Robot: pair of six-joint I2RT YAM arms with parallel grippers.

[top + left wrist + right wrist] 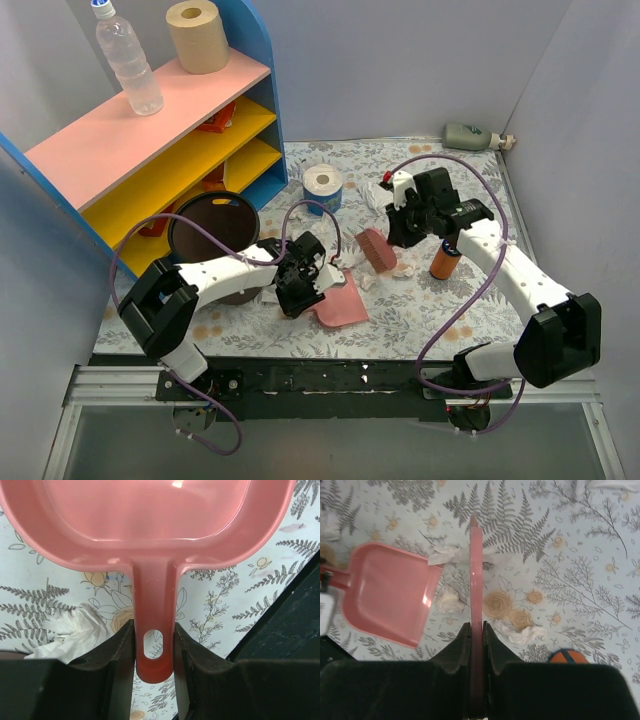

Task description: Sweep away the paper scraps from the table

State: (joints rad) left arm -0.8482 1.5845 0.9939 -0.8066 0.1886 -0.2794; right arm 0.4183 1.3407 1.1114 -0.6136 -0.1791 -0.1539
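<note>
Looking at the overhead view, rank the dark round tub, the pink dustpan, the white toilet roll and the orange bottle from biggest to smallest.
1. dark round tub
2. pink dustpan and white toilet roll: about alike as seen, and the dustpan is partly covered
3. orange bottle

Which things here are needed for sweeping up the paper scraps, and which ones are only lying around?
Needed: paper scraps, table, pink dustpan in the left gripper, brush in the right gripper.

Only lying around: white toilet-paper roll, orange bottle, grey-green bottle, water bottle, brown paper roll, shelf, dark round tub.
</note>
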